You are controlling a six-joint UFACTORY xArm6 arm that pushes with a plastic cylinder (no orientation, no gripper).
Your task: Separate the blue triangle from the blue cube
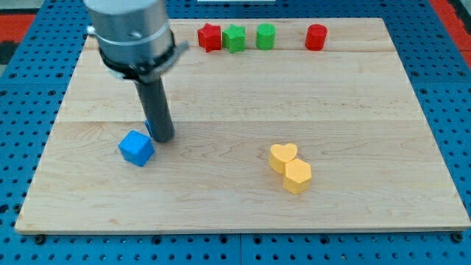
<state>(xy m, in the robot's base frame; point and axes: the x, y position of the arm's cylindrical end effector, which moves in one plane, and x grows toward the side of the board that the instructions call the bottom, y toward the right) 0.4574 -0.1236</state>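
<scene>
Now my tip [163, 138] rests on the wooden board [235, 96] at the frame's left, gripping nothing, just upper right of the blue cube [136, 148]. A sliver of blue [149, 126] behind the rod may be the blue triangle; I cannot tell its shape.

Your counter [353, 103] is a pale wooden board that fills most of the frame. Along its top edge you have a red star [210, 37], touching a green star [235, 38] on its right, then a green block [266, 35] and, further right, a red block [316, 37]. At left of centre lies the blue cube [136, 148], with a sliver of another blue block [149, 129] showing behind the rod just above it. Right of centre, a yellow heart [282, 157] touches a yellow hexagon [297, 176].
</scene>
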